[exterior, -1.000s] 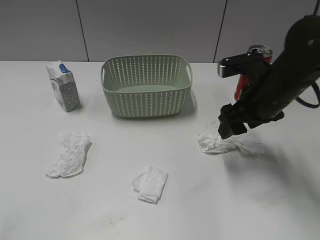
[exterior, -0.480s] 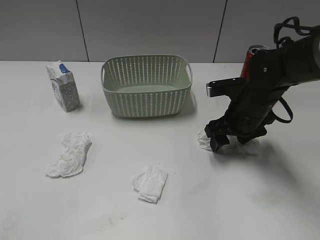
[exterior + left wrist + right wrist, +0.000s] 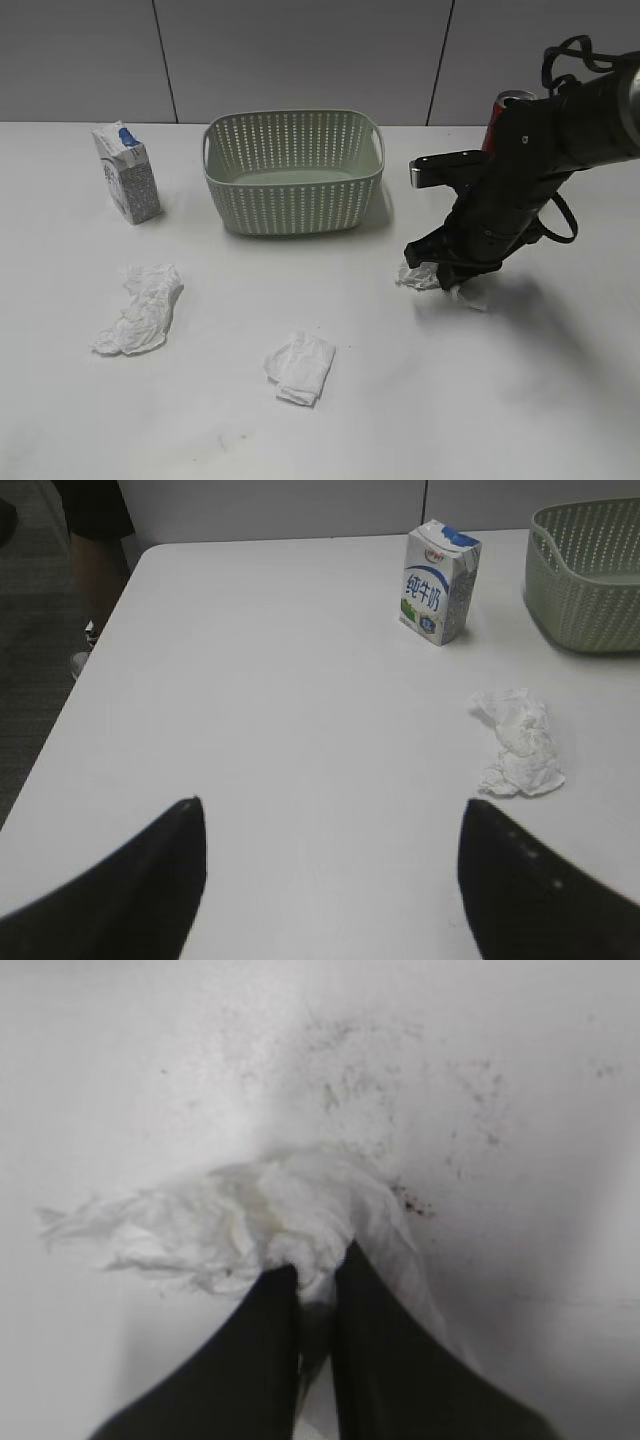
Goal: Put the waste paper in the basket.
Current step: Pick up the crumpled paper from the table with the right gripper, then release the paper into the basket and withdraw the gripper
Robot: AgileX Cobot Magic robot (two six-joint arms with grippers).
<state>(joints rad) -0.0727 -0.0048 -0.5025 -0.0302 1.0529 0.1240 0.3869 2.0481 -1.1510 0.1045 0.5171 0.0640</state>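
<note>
The pale green basket (image 3: 292,170) stands at the back middle of the table; its edge also shows in the left wrist view (image 3: 590,575). My right gripper (image 3: 437,270) is down on the table right of the basket, shut on a crumpled waste paper wad (image 3: 417,277), which bunches between the fingers in the right wrist view (image 3: 270,1215) at the fingertips (image 3: 318,1260). A second wad (image 3: 140,308) lies at the front left, also in the left wrist view (image 3: 520,742). A third wad (image 3: 300,367) lies front middle. My left gripper (image 3: 330,825) is open and empty, off the exterior view.
A white-and-blue carton (image 3: 127,172) stands left of the basket, also in the left wrist view (image 3: 438,580). A red drink can (image 3: 505,110) stands behind the right arm. The table's left edge (image 3: 100,650) shows in the left wrist view.
My right gripper came down onto the right wad and closed on it, gathering the paper into a tighter bunch. The other wads and the left gripper have not moved.
</note>
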